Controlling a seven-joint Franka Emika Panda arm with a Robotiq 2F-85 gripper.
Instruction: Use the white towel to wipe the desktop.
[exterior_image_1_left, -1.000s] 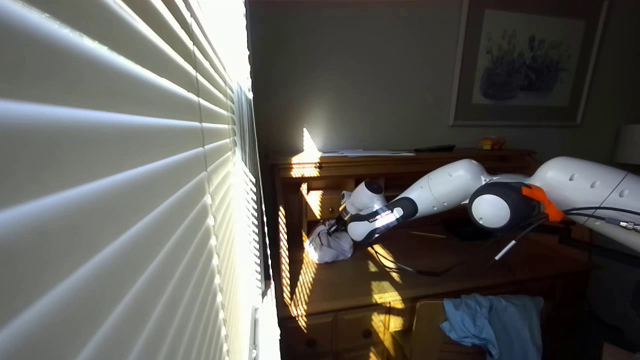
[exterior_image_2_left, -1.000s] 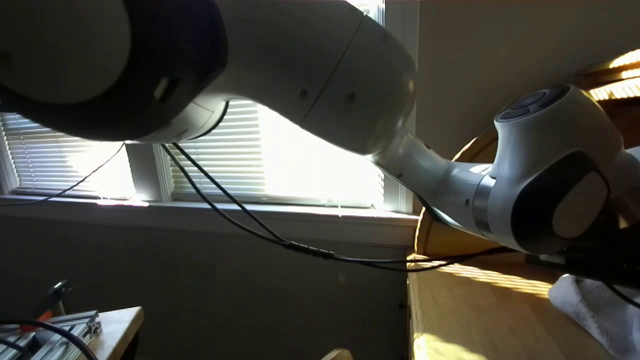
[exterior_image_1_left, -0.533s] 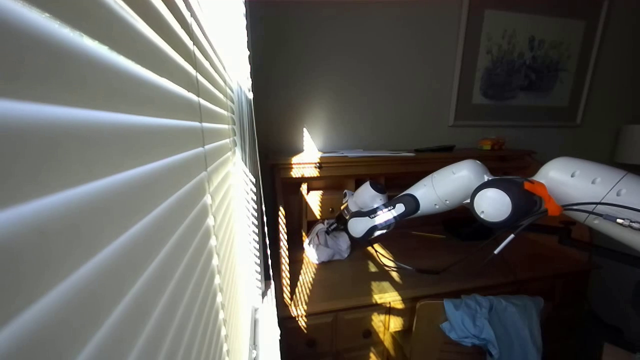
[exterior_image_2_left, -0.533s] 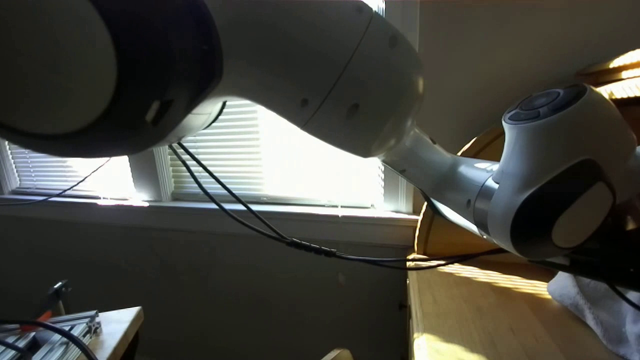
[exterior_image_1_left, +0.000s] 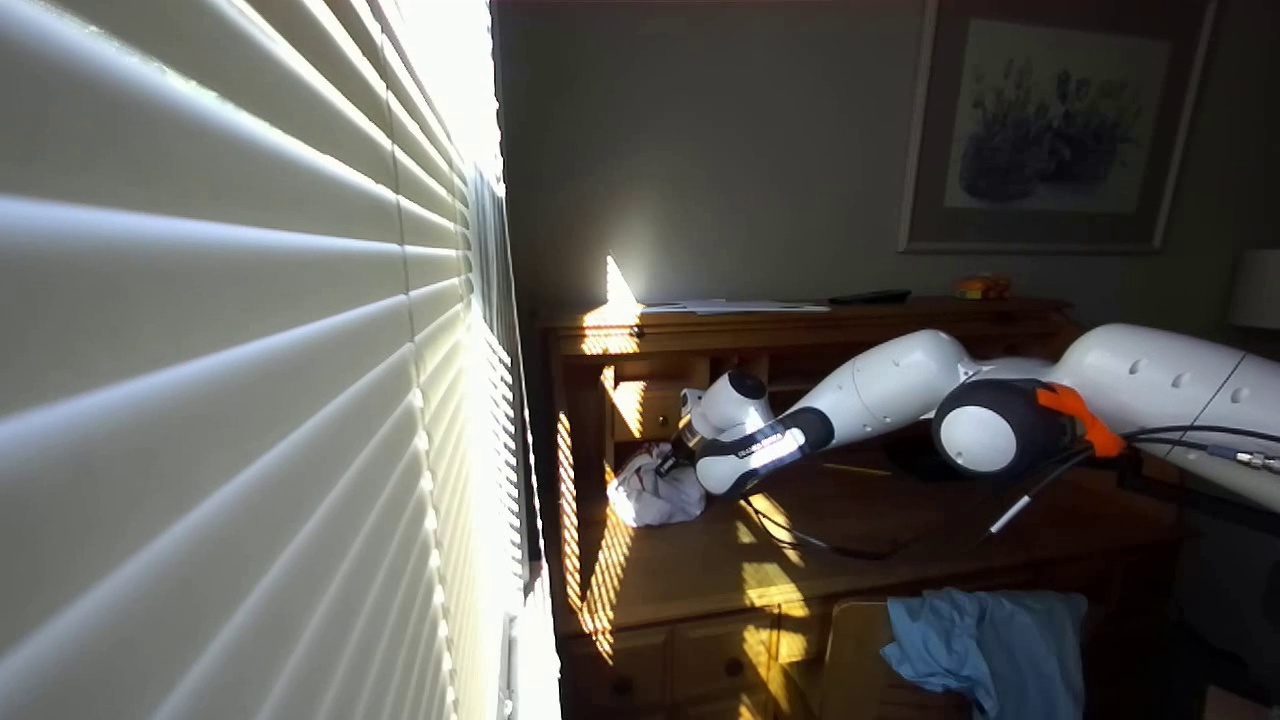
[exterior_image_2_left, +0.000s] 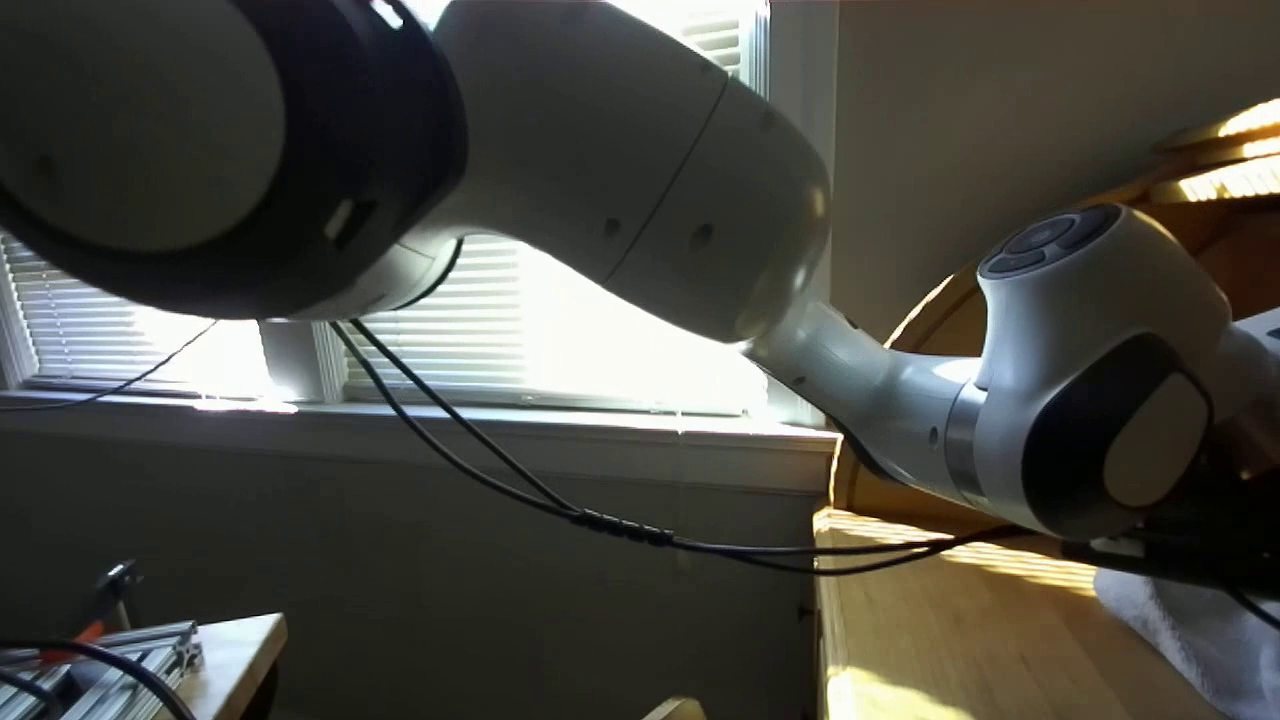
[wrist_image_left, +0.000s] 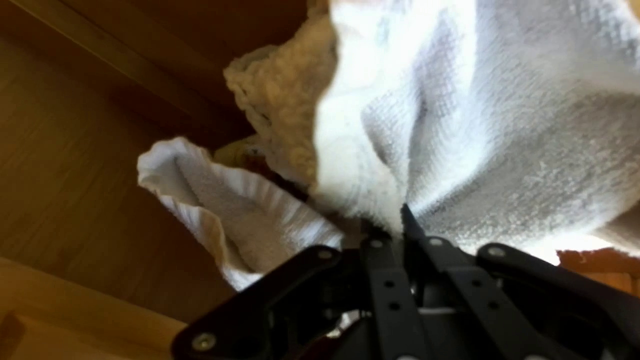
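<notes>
The white towel (exterior_image_1_left: 655, 497) lies bunched on the wooden desktop (exterior_image_1_left: 700, 575), at the desk's window-side end in an exterior view. It is partly visible under the wrist in an exterior view (exterior_image_2_left: 1165, 625), cut off by the frame edge. My gripper (exterior_image_1_left: 668, 462) points down into the towel. In the wrist view the gripper (wrist_image_left: 397, 227) is shut on a fold of the towel (wrist_image_left: 520, 135), pinched between the fingertips. Loose folds spread on both sides of the fingers. The towel's underside and its contact with the desktop are hidden.
Window blinds (exterior_image_1_left: 250, 330) stand close to the towel's end of the desk. The desk's hutch (exterior_image_1_left: 690, 345) rises behind, with papers (exterior_image_1_left: 735, 307) on top. A blue cloth (exterior_image_1_left: 985, 640) hangs over a chair in front. Cables (exterior_image_2_left: 620, 526) hang from the arm to the wrist.
The arm shifts slightly up and away from the window, then back and lower. The towel's folds shift slightly with the gripper, which stays at the same end of the desk.
</notes>
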